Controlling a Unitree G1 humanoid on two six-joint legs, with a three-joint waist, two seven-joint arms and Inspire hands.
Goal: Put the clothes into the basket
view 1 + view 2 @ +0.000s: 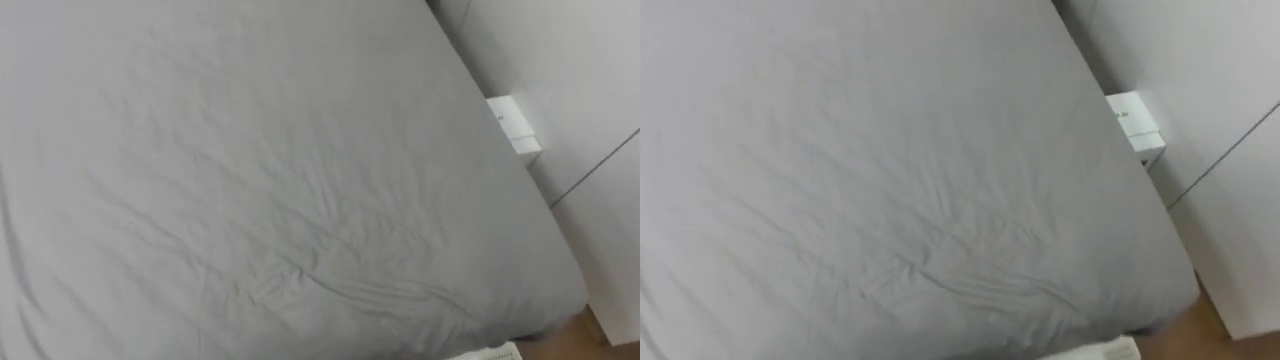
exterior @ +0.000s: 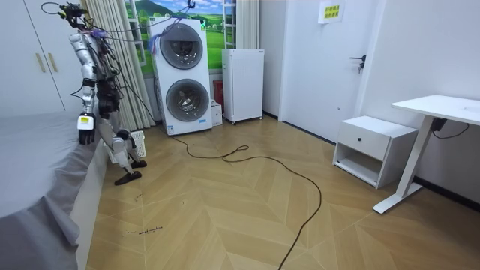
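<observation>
The robot is seen in the room view standing against the side of the bed [image 1: 250, 180], by the curtain, and the eye views are turned down onto its grey sheet, which is creased but bare where it is seen. Where the clothes lie cannot be told from here. What is judged to be the basket [image 2: 137, 143], white and perforated, is set on the floor just beside the robot's feet. The left hand [image 2: 86, 129] hangs at the bed's edge; whether it is wide, narrow or holding anything cannot be told. Two failures are to be feared. A fold of the sheet could be taken for a garment and pulled, because the creases are the only relief on the bed. The basket could also be knocked over or pushed away by a foot when a turn is made, since it stands so close to the legs. By count: one bed, one basket, one small white box [image 1: 515, 125] wedged between bed and wall, one stacked washer [image 2: 182, 75] with two round doors, one white cabinet [image 2: 243, 84], and one nightstand [image 2: 373, 146].
</observation>
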